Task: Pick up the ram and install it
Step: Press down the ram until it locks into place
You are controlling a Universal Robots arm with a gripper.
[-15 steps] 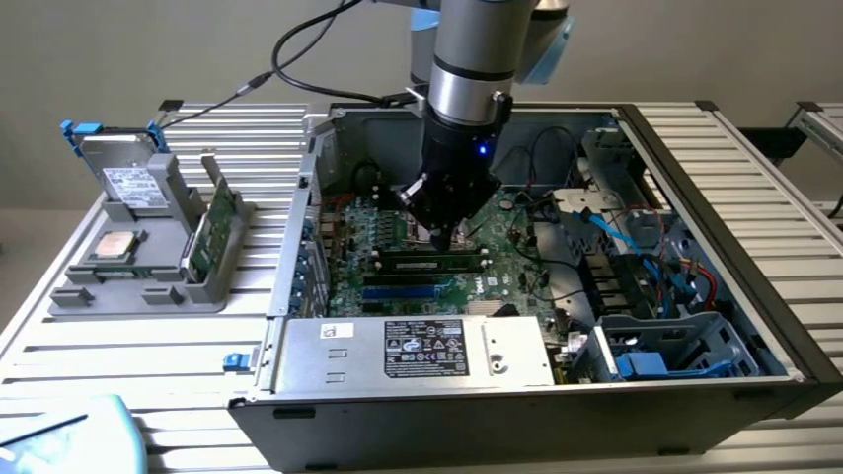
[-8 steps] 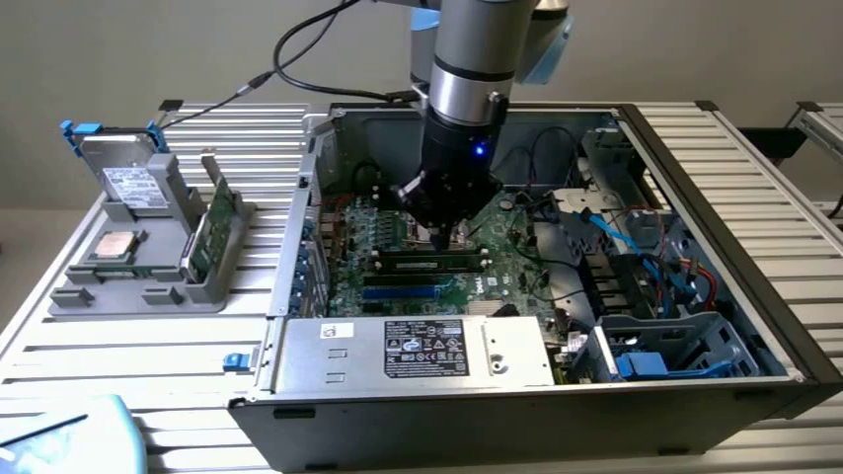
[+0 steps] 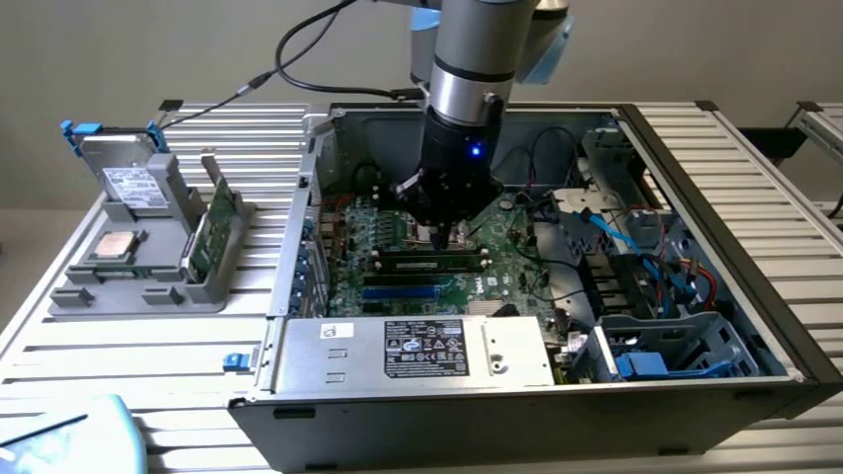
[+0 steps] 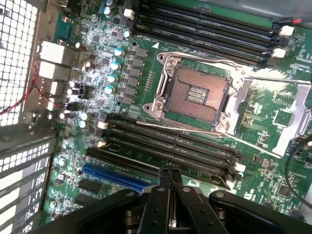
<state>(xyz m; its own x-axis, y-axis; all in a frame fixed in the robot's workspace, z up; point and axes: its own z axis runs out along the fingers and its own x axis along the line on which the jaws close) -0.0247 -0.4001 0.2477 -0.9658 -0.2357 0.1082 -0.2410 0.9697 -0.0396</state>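
Two fingers pressed together, nothing between them. My gripper (image 3: 441, 235) hangs directly over ram (image 3: 428, 263). Ram looks seated in motherboard (image 3: 507, 242) slot, long axis parallel to case (image 3: 527, 405) front edge.

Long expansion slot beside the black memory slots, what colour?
Blue. The long plastic expansion slot stands out against the green motherboard, clearest in the wrist view, just left of the gripper's fingers.

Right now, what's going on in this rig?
The arm's pincer is down inside the open grey metal computer case, over the green motherboard's black memory slots. A long green ram stick with black chips lies along a slot directly beneath it; whether it is seated can't be told. Another green board stands in the grey holder outside.
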